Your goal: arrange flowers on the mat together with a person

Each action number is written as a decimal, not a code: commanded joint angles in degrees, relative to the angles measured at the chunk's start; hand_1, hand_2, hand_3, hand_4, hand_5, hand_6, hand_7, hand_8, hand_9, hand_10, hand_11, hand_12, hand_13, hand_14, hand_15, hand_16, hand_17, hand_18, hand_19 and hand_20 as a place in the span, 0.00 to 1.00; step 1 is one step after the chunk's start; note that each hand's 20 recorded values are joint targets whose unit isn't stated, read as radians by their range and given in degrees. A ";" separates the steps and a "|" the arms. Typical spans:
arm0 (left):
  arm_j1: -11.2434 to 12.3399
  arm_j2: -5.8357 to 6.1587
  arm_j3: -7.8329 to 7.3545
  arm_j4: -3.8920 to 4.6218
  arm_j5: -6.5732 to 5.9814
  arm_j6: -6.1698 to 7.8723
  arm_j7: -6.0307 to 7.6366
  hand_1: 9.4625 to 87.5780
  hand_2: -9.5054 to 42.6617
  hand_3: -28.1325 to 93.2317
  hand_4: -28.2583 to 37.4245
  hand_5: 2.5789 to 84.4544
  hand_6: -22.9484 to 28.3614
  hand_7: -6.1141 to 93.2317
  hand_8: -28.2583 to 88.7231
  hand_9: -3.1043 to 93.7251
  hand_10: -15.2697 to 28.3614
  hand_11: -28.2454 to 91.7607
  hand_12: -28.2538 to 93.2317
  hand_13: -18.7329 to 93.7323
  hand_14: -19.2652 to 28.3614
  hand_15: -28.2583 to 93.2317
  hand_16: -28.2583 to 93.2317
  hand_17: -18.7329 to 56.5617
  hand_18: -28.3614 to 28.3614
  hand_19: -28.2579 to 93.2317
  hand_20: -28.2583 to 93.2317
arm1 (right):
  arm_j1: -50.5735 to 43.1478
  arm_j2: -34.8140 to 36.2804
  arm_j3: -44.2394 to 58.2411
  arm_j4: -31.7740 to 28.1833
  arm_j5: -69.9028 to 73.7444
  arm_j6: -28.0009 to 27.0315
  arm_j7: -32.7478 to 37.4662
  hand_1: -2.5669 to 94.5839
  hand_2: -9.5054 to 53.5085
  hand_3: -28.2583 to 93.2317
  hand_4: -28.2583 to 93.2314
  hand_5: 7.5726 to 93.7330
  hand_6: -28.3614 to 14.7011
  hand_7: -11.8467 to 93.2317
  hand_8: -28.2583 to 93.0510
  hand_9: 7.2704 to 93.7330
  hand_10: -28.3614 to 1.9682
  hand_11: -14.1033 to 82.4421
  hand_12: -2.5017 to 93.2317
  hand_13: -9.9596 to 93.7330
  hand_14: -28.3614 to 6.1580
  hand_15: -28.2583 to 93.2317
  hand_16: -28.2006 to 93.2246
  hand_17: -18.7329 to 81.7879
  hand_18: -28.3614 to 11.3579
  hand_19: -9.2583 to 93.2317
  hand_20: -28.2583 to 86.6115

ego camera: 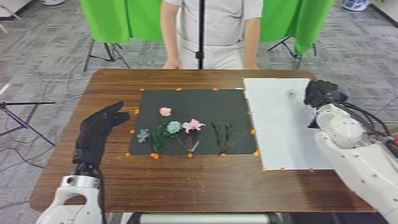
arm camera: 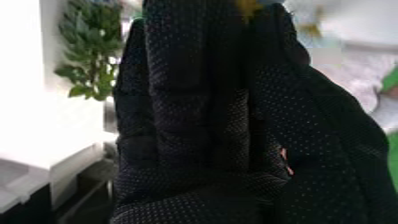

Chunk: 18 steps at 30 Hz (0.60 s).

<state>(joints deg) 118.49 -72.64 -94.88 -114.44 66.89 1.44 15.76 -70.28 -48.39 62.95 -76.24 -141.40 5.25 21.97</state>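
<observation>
In the head view my left hand (ego camera: 99, 124) is open beside the left edge of the dark mat (ego camera: 213, 102). My right hand (ego camera: 323, 94) is over the right edge of the white board; in the right wrist view this hand (arm camera: 195, 110) has curled fingers. On the mat lie a small pink flower (ego camera: 165, 111), a blue-green flower (ego camera: 173, 127), a pink lily (ego camera: 193, 126), a grey-blue flower (ego camera: 143, 135) at the left edge, leafy green stems (ego camera: 159, 137) and dark green stems (ego camera: 222, 136). A small pale item (ego camera: 291, 93) rests on the board.
The white board (ego camera: 284, 135) lies against the mat's right side. Orange pieces (ego camera: 155, 156) line the mat's edges. The brown table (ego camera: 195, 185) surrounds both. A person (ego camera: 213, 30) stands at the far edge, arms down. Green leaves (arm camera: 89, 50) appear beside my right hand in the right wrist view.
</observation>
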 commanded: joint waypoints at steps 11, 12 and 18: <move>1.50 -0.15 -1.35 0.20 0.06 -2.00 0.87 0.16 0.18 0.79 0.10 0.57 0.53 0.18 0.20 0.53 0.68 0.41 0.37 0.52 0.79 0.39 0.26 0.36 0.72 0.28 0.39 | 4.45 0.35 -13.88 -27.02 6.39 -1.83 -0.05 0.64 0.00 0.74 0.01 0.90 0.77 0.31 0.30 1.00 0.74 0.23 0.37 0.91 0.71 0.43 0.68 0.60 0.45 0.29 0.70; 1.56 -0.19 -1.35 0.30 0.07 -2.00 1.31 0.16 0.17 0.79 0.10 0.57 0.53 0.18 0.20 0.53 0.68 0.41 0.37 0.51 0.79 0.39 0.26 0.36 0.72 0.28 0.39 | 4.87 -0.13 -15.29 -26.69 6.25 -1.98 -0.62 0.64 0.00 0.74 0.01 0.90 0.78 0.30 0.30 1.00 0.74 0.23 0.37 0.91 0.71 0.44 0.68 0.60 0.45 0.29 0.70; 0.68 0.09 -1.03 0.90 0.14 -3.43 1.43 0.15 0.14 0.80 0.12 0.56 0.53 0.18 0.20 0.52 0.67 0.41 0.37 0.51 0.78 0.38 0.26 0.36 0.72 0.27 0.39 | 7.45 -1.93 -21.84 -24.78 5.36 -3.70 -2.57 0.63 0.00 0.74 0.02 0.90 0.78 0.30 0.30 1.00 0.75 0.23 0.37 0.90 0.70 0.45 0.67 0.60 0.44 0.28 0.70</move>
<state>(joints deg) 119.36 -72.54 -95.98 -114.31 66.84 -0.01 16.88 -63.26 -47.13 46.14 -102.32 -134.24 4.05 22.03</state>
